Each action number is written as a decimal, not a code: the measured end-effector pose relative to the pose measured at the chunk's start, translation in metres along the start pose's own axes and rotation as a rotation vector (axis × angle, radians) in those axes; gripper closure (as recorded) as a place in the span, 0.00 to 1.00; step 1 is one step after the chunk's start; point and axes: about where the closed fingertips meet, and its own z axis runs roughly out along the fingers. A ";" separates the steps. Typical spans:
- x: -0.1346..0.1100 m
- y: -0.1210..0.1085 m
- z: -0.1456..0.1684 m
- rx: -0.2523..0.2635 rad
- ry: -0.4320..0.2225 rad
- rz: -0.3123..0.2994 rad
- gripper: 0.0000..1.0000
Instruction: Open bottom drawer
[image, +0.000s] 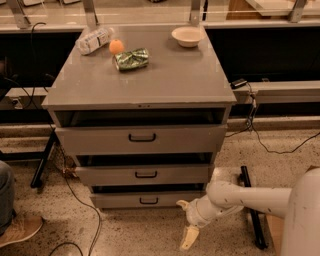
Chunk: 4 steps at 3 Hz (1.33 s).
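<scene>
Standing at the centre of the view, a grey cabinet (140, 140) carries three drawers stacked one above another. The bottom drawer (120, 200) is the lowest and slimmest of the three, just above the speckled floor (130, 232). Its small black handle (148, 201) sits at the middle of the front panel. A dark gap runs along the top edge of this panel, below the middle drawer (110, 176). The top drawer (95, 140) has the tallest front.

The claw (186, 221) is low on the right, just off the right end of the bottom drawer and close to the floor. Its two pale fingers are spread apart with nothing between them. One finger (182, 204) points up and to the left, near the drawer's lower right corner; whether it touches the panel cannot be told. The other points down toward the floor. The claw is well to the right of the handle. The white arm (250, 196) enters from the right edge of the view.

On the worktop (165, 80), near its back edge:
- a plastic bottle (94, 40) lying on its side at the left;
- an orange (116, 46) just beside it;
- a green bag (131, 58) in front of the orange;
- a pale bowl (187, 36) at the right.

A shoe (20, 230) rests on the floor at the lower left.
</scene>
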 end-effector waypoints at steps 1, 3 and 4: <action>0.023 -0.021 0.022 0.035 0.029 -0.036 0.00; 0.023 -0.028 0.025 0.070 0.060 -0.072 0.00; 0.030 -0.053 0.029 0.135 0.093 -0.127 0.00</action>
